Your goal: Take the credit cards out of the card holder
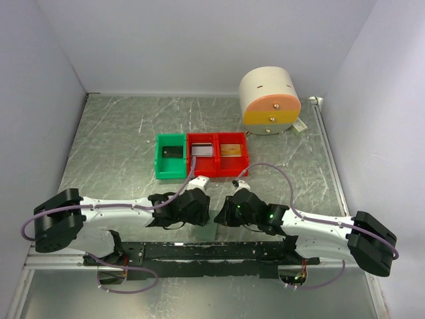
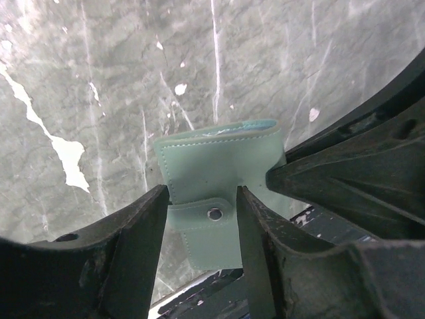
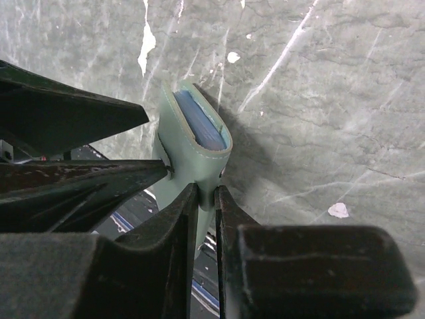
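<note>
Near edge, centre: left arm (image 1: 113, 211) and right arm (image 1: 319, 226) reach inward, and their wrists nearly meet over the dark base rail (image 1: 199, 251).

Card holder (image 2: 219, 166) sits between the two wrists, lifted off the tabletop (image 1: 119, 146) and folded shut. It is pale blue-green, stitched along the edge, with a strap (image 2: 192, 216) across its front that carries a metal snap (image 2: 214, 213).

Right fingers (image 3: 179, 226) are pressed nearly together, pinching the holder's side edge. From that wrist the holder shows end-on, with blue layers (image 3: 199, 123) inside the fold (cards or pocket lining, cannot tell).

Left fingers (image 2: 143, 232) are spread, one on each side of the snap strap, with their inner faces right at its ends. Whether they actually press on it, cannot tell.

Mid-tabletop: three open bins in a row, touching.
- Green bin (image 1: 159, 163), left: dark flat thing inside.
- Red bin (image 1: 201, 167), middle: pale greyish flat thing inside.
- Second red bin (image 1: 232, 166), right: gold-tan credit card (image 1: 230, 150) lying flat.

Far right, near the back wall: a cream drum (image 1: 265, 86) with an orange and yellow front face. A small pale tag (image 1: 300, 126) lies just beside it.
</note>
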Action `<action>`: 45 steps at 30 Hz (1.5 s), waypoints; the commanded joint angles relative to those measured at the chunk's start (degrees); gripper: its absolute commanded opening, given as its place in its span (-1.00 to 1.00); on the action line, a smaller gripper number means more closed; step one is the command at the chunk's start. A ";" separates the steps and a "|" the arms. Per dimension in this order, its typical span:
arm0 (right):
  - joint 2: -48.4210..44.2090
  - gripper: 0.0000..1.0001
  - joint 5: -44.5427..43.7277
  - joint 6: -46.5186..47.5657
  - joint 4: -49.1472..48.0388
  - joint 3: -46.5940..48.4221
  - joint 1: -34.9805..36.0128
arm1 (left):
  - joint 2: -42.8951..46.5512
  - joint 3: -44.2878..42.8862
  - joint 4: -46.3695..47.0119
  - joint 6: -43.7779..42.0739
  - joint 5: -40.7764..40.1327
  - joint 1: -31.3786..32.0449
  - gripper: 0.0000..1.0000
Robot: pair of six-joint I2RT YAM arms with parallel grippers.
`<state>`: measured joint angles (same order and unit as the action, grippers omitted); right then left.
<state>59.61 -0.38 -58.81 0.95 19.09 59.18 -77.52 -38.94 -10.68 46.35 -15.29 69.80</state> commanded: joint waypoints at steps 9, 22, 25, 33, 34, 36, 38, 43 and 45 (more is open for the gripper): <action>-2.57 -0.70 -0.53 0.45 2.16 1.72 -0.31 | -6.32 -1.93 -0.86 0.40 2.33 1.39 0.16; -3.14 -0.70 -0.14 0.40 2.77 2.21 -0.34 | -6.59 -1.99 -4.16 4.23 -3.46 2.07 -0.41; -2.40 -0.70 -0.36 0.44 2.97 2.22 -0.27 | -5.41 -0.87 -3.38 4.43 -3.37 2.18 -0.45; -0.57 -0.69 -1.10 1.12 3.48 2.96 -0.32 | -0.37 2.73 -1.18 5.48 -3.77 2.23 -0.56; -0.49 -0.69 -1.25 1.15 3.40 2.97 -0.37 | 0.21 3.03 -1.07 5.58 -3.80 2.28 -0.54; -0.22 -0.69 -1.30 1.08 3.23 2.95 -0.26 | 1.31 3.88 -0.36 5.61 -3.64 2.19 -0.51; 0.32 -0.68 -0.94 1.01 2.83 2.89 -0.28 | 2.05 4.69 0.84 5.51 -3.37 2.18 -0.49; 2.56 -0.37 3.04 -0.34 0.40 2.48 -0.27 | 1.58 5.19 1.60 5.78 -3.43 2.19 -0.52; 3.61 -0.15 5.65 -1.83 -3.05 1.21 -0.29 | 1.05 4.89 1.28 6.17 -3.75 2.20 -0.53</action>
<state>61.76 1.10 -58.70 3.27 20.67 58.94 -76.20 -34.41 -10.26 51.57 -17.39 71.83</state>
